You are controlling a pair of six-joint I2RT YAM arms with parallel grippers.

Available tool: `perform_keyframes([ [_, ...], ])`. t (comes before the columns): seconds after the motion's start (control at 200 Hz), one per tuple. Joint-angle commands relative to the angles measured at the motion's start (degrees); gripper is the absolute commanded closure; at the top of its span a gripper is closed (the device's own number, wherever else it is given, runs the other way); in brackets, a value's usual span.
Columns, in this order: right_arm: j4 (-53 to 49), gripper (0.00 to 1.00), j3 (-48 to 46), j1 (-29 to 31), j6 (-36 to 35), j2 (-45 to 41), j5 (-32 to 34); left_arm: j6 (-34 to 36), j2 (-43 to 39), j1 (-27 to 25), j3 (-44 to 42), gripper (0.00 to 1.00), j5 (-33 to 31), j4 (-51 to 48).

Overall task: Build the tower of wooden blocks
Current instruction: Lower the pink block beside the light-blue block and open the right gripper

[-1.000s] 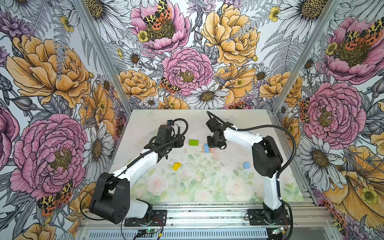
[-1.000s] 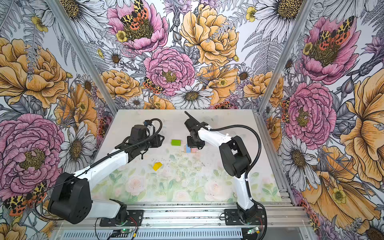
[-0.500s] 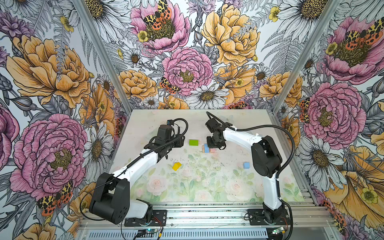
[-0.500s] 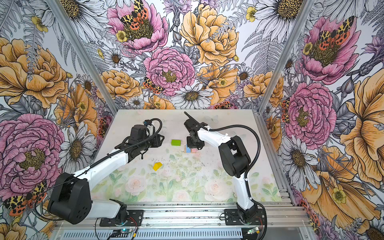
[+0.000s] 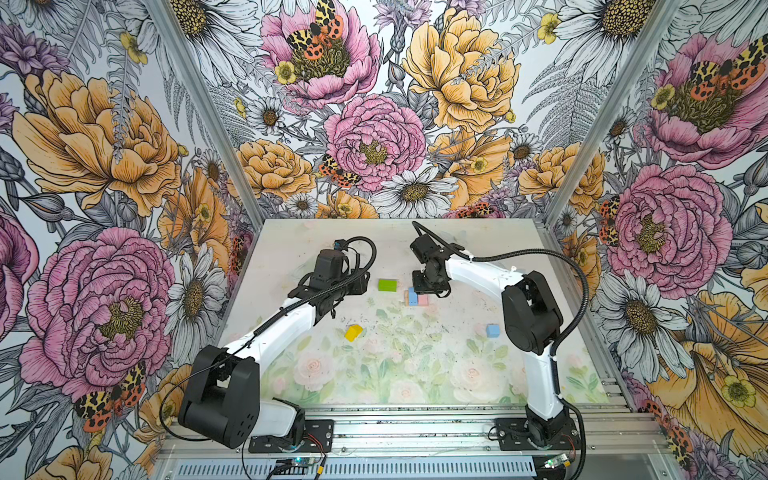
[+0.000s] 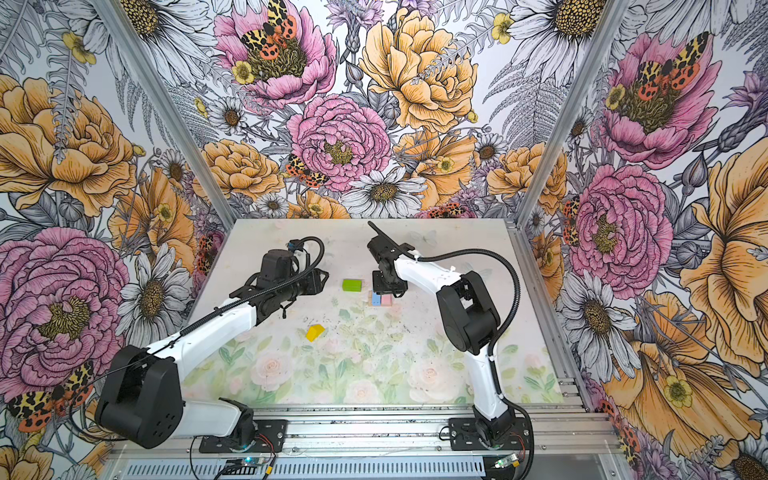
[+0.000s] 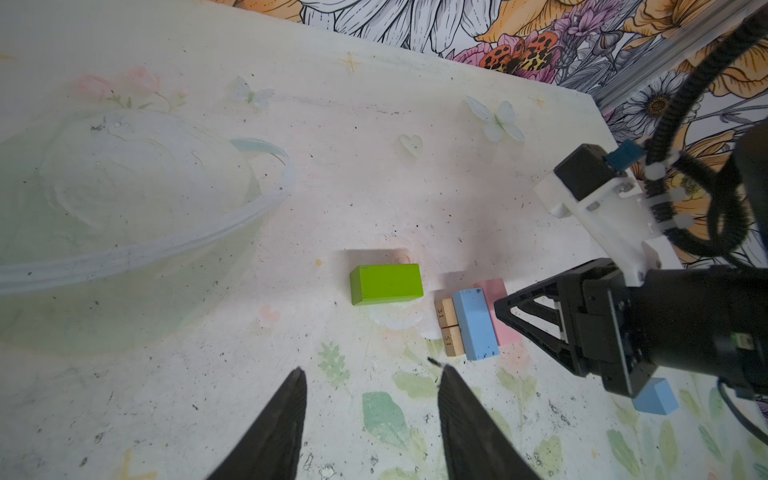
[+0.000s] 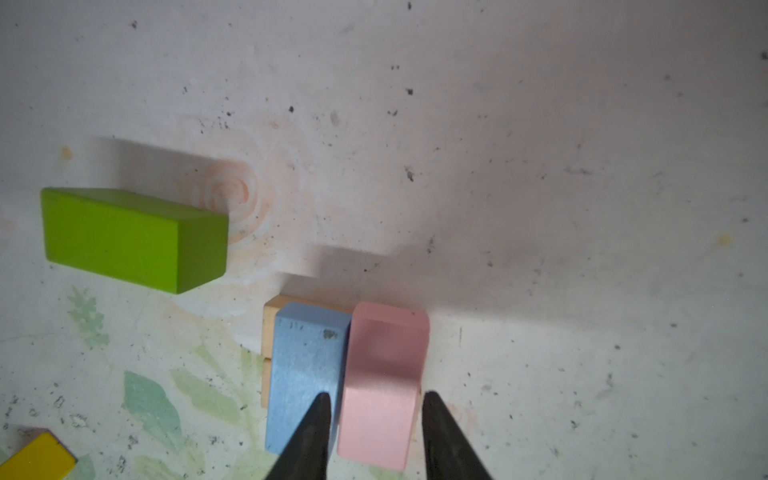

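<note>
Tower (image 5: pixel 415 297), mid-frame in both top views: pink (image 8: pixel 380 386) beside blue (image 8: pixel 305 374). My right tool (image 8: pixel 376 394) straddles pink, jaws loose; lift straight up, no nudging. Left tool (image 7: pixel 372 369) half-open, empty.

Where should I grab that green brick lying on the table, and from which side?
I'd pinch the green brick across its two long side faces, near the middle, coming straight down from above. It lies flat, apart from the blue brick, so both long sides are free; the left tool is open nearby.
</note>
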Motion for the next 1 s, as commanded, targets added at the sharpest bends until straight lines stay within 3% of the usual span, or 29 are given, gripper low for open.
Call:
perform_keyframes([
  [0.0,0.2,0.60,1.5,0.4,0.7,0.9,0.0,1.0,-1.5,0.4,-0.8,0.47,0.5,0.8],
  [0.355,0.1,0.58,1.3,0.2,0.2,-3.6,1.5,0.8,-1.8,0.4,-0.8,0.47,0.6,0.7],
  [0.49,0.2,0.60,0.6,-0.3,-0.3,-7.9,2.2,0.1,-1.6,0.0,-0.8,0.53,1.9,1.3],
  [0.6,0.4,0.71,-0.6,-1.3,-1.1,-10.9,2.7,-0.3,-0.6,-0.9,-0.5,0.61,2.9,1.9],
  [0.731,3.4,1.00,-4.3,-3.7,-1.5,-13.5,1.1,-0.8,2.0,-2.3,0.8,0.75,4.4,2.4],
  [0.876,12.2,1.00,-11.9,-7.5,0.2,-15.7,-6.3,-1.4,5.4,-4.6,3.1,0.90,6.0,2.3],
  [0.996,19.4,1.00,-17.1,-9.4,1.6,-15.8,-11.3,-2.1,8.6,-6.7,4.6,0.94,7.3,2.9],
])
